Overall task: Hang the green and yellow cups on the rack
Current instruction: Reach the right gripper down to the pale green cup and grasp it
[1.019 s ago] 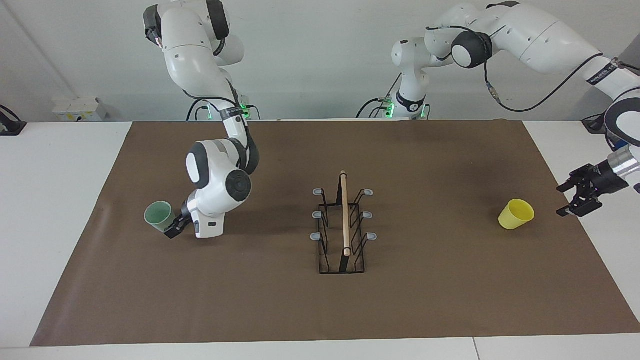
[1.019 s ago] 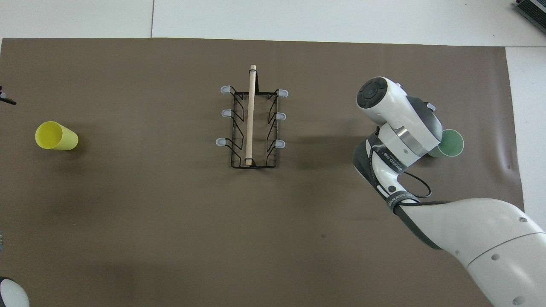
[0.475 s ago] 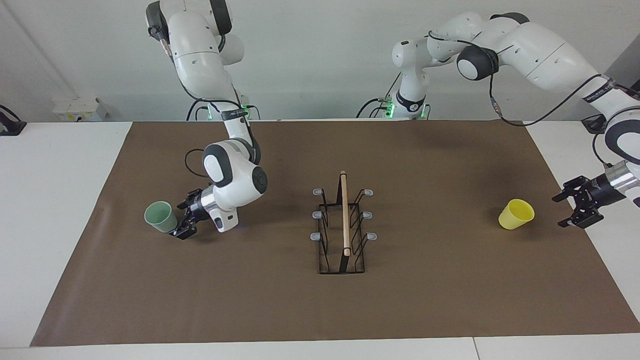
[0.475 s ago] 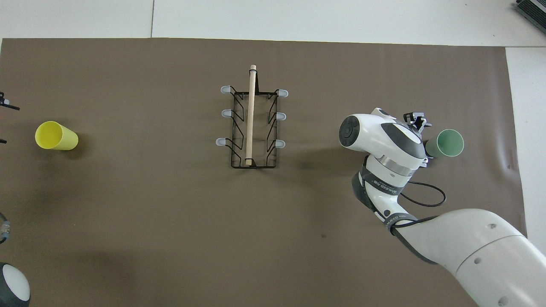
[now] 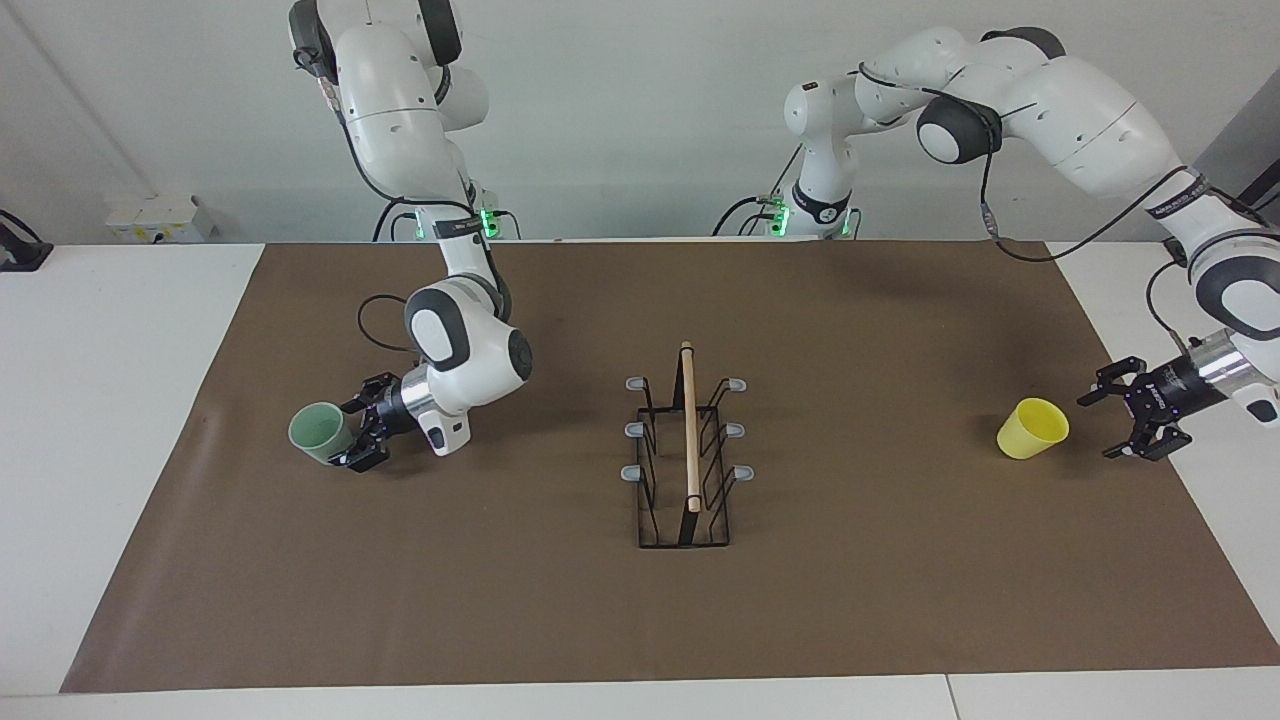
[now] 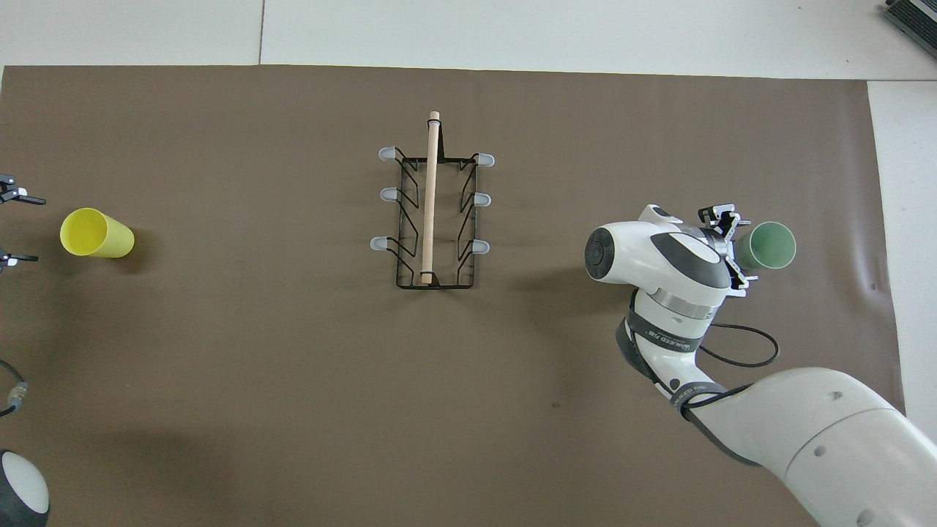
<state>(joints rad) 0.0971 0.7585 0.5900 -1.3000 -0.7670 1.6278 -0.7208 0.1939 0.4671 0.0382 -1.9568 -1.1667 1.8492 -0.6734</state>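
The pale green cup [image 5: 318,432] [image 6: 765,246] stands mouth up on the brown mat toward the right arm's end of the table. My right gripper [image 5: 357,434] [image 6: 734,249] is low and level beside it, on the rack's side. It is open, with its fingertips reaching the cup's wall. The yellow cup [image 5: 1032,428] [image 6: 95,233] stands mouth up toward the left arm's end. My left gripper [image 5: 1133,421] [image 6: 16,228] hangs open just above the mat, a short gap from that cup. The black wire rack [image 5: 685,465] [image 6: 432,212] with its wooden rod stands mid-table, its prongs bare.
A brown mat [image 5: 560,600] covers most of the white table [image 5: 110,400]. The right arm's elbow and cable [image 6: 732,351] hang over the mat nearer to the robots than the green cup. A small white box [image 5: 155,218] sits by the wall.
The right hand has swung level and turned its open fingers onto the green cup's side. The left gripper has come down and closer to the yellow cup. Cups and rack have not moved.
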